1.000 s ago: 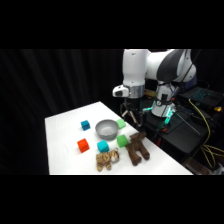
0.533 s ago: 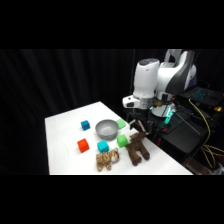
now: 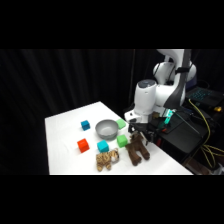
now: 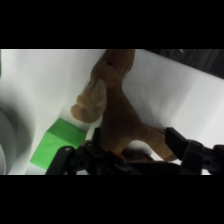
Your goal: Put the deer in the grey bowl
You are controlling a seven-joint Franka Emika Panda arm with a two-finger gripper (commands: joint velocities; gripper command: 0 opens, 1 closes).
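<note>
Fingers (image 4: 177, 140) straddle the deer (image 4: 120, 115) in wrist view; side view shows the grey bowl (image 3: 106, 129).

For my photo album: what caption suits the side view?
Robot gripper poised over the deer, beside the grey bowl.

White arm (image 3: 150, 97), rounded glossy shells with dark seams at the joints. Black gripper (image 3: 139, 133) below; its black linkage (image 4: 125, 160) looks angular and matte.

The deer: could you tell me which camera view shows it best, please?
The wrist view: the deer fills the frame, close below the gripper. The side view shows it small, lying on the table beside a green cube.
</note>
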